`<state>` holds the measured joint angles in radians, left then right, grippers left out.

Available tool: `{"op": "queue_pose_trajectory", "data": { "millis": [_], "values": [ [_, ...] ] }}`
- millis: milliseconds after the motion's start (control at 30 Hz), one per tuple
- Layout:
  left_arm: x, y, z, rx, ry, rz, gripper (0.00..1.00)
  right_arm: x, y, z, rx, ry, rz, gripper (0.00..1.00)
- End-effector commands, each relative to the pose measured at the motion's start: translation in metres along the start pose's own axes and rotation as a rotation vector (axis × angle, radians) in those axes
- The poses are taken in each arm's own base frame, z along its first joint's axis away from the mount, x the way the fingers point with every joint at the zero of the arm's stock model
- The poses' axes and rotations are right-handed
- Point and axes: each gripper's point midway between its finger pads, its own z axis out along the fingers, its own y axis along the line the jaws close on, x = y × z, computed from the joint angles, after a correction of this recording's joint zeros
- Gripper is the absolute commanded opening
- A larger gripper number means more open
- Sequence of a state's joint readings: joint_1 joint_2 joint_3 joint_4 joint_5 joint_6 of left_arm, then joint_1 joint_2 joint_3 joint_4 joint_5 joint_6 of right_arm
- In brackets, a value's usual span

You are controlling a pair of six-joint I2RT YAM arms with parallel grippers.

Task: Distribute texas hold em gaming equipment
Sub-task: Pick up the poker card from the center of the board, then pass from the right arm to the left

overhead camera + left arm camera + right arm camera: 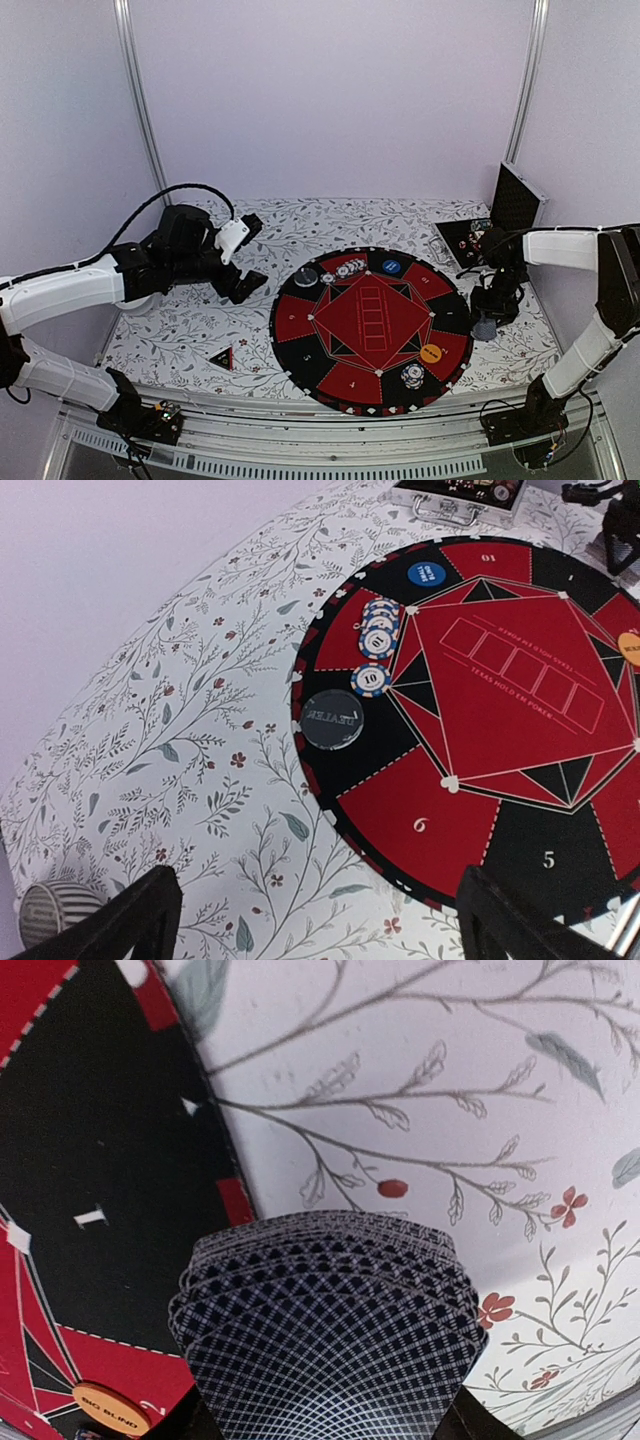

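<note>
Right now my right gripper (487, 315) has its fingers pressed in on either side of the deck of cards (330, 1340). The grey-blue backs bow between them, just off the rim of the mat (90, 1160), with the orange disc (110, 1408) down to its left. My left gripper (320, 925) hangs spread wide with nothing in it. Ahead of it on the mat lie the dark dealer disc (332, 720), a cluster of poker chips (380, 635) and, farther out, the blue disc (426, 575). The black-red triangle (221, 357) lies on the tablecloth (200, 320), back toward the arm bases.
</note>
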<state>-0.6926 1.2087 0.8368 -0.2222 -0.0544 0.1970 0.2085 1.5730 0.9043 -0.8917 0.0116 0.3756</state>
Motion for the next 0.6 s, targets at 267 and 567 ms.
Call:
{"op": "queue_pose_trajectory", "data": {
  "millis": [267,567],
  "values": [
    [-0.039,0.005,-0.016,0.099,-0.133,-0.211,0.94,-0.016,0.131,-0.077,-0.165,-0.169,-0.482,0.36],
    [-0.042,-0.031,-0.007,0.447,-0.058,-0.595,0.82,0.046,0.310,-0.156,-0.418,-0.452,-1.011,0.34]
  ]
}}
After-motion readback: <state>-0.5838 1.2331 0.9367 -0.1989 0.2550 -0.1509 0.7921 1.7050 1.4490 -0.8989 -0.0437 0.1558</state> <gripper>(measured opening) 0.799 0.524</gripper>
